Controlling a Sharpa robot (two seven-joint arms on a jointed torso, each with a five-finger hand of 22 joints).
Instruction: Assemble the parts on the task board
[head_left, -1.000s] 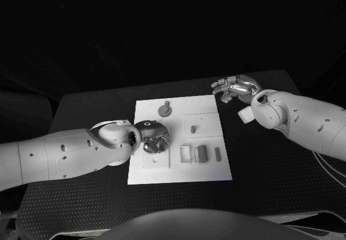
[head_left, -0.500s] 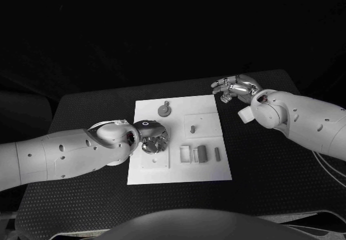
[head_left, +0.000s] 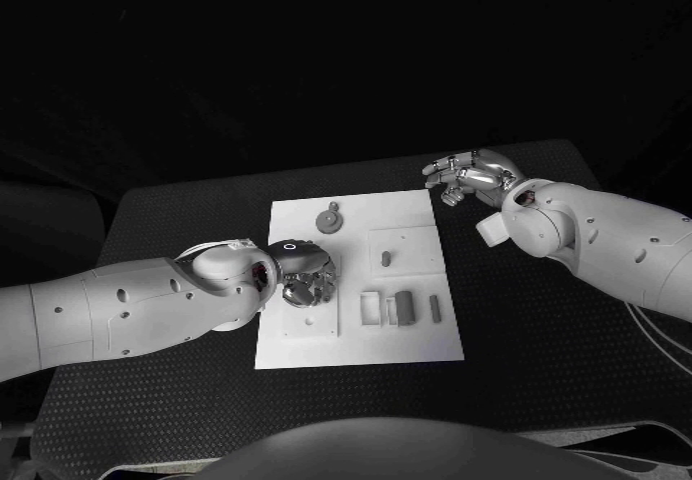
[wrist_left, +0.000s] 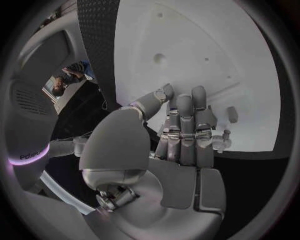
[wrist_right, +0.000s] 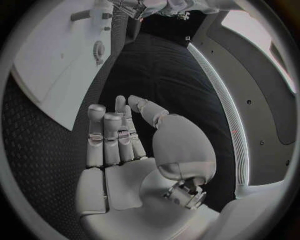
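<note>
L. silver hand (head_left: 306, 275) was held over the flat white task board (head_left: 378, 346), fingers curled; whether anything was pinched couldn't be told. R. silver hand (head_left: 469, 176) was kept empty, fingers apart, off the board's far corner.

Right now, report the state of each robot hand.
Left robot hand: over the task board, fingers curled and holding nothing.
Right robot hand: open above the table, off the board.

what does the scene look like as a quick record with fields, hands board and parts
left robot hand: over the task board's left half, fingers curled down; whether it holds a part cannot be told
right robot hand: above the black table off the board's far right corner, holding nothing
task board: white plate, mid-table
round part: lies near the board's far edge
upright parts: grouped on the board's near right
</note>
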